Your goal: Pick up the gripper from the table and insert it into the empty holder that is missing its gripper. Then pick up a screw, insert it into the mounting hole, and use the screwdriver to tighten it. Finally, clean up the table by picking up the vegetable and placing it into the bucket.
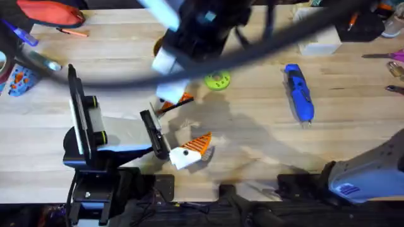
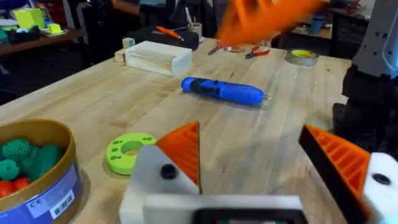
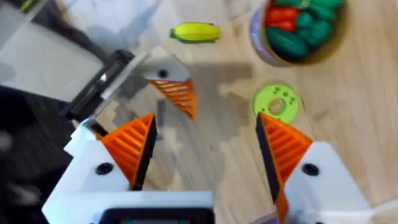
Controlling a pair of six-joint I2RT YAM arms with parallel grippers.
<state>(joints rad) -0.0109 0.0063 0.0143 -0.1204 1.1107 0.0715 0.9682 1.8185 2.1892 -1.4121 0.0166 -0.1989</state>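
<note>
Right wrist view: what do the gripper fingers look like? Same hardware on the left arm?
The right gripper has white blocky fingers with orange ribbed wedge pads edged in black, and a dark round screw head in each white block. The left gripper is the same build: white blocks, orange ribbed pads, dark screw heads. In the overhead view the arm links are black with a thick black cable.

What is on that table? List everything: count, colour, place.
screwdriver: one, blue, lying right of centre
disc: one, green, table centre
vegetable: one, yellow, on the table near the bucket
bucket: one, tan rim and blue band, near the disc
toys: several, green and red, inside the bucket
plastic box: one, white, beyond the screwdriver
left gripper: white with orange pads, open, low over the table
right gripper: white with orange pads, open, above the table
</note>
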